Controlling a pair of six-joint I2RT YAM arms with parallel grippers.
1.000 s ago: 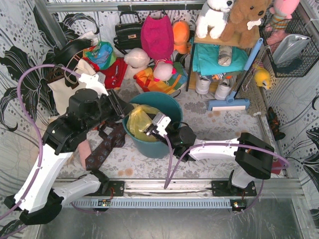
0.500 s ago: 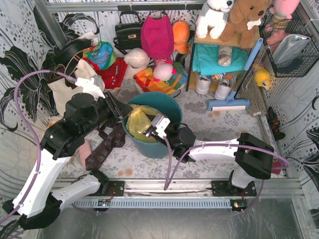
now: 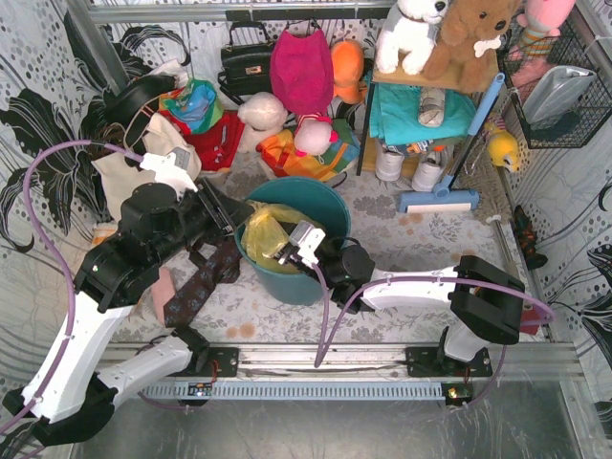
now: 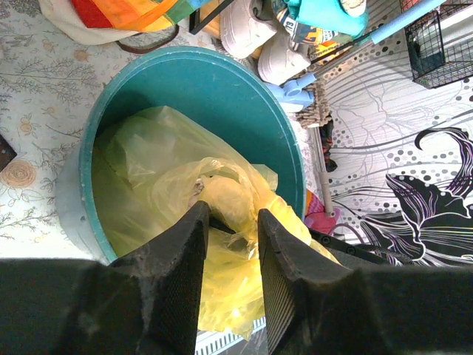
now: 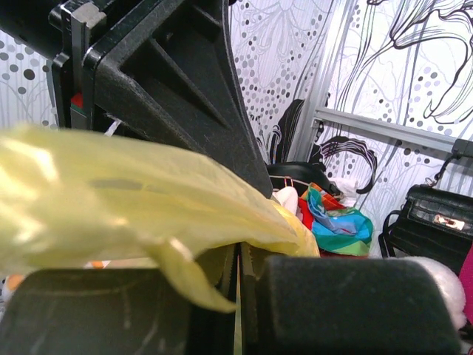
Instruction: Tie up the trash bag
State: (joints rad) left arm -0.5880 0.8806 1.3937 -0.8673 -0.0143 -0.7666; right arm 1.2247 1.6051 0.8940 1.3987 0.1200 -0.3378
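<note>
The trash bag [image 3: 264, 235] is thin yellow plastic, crumpled inside the round teal bin [image 3: 320, 201]. My left gripper [image 3: 228, 216] hangs over the bin's left rim. In the left wrist view it [image 4: 230, 220] is open, its fingers [image 4: 181, 255] straddling a bunched-up part of the bag [image 4: 148, 166] from above, inside the bin [image 4: 214, 89]. My right gripper [image 3: 290, 251] reaches over the bin from the right. In the right wrist view it [image 5: 238, 260] is shut on a fold of the bag [image 5: 111, 196], which drapes over its left finger.
A dark patterned cloth [image 3: 203, 283] lies left of the bin. A cream tote [image 3: 122, 178], handbags and soft toys crowd the back. A shelf with shoes [image 3: 406, 163] and a blue squeegee [image 3: 440, 199] stand at the right. The left arm's body [image 5: 170, 89] looms close ahead of the right wrist.
My left arm has drawn a little left and to the front, its gripper staying over the bin's left rim. My right gripper has barely moved with the bag in it.
</note>
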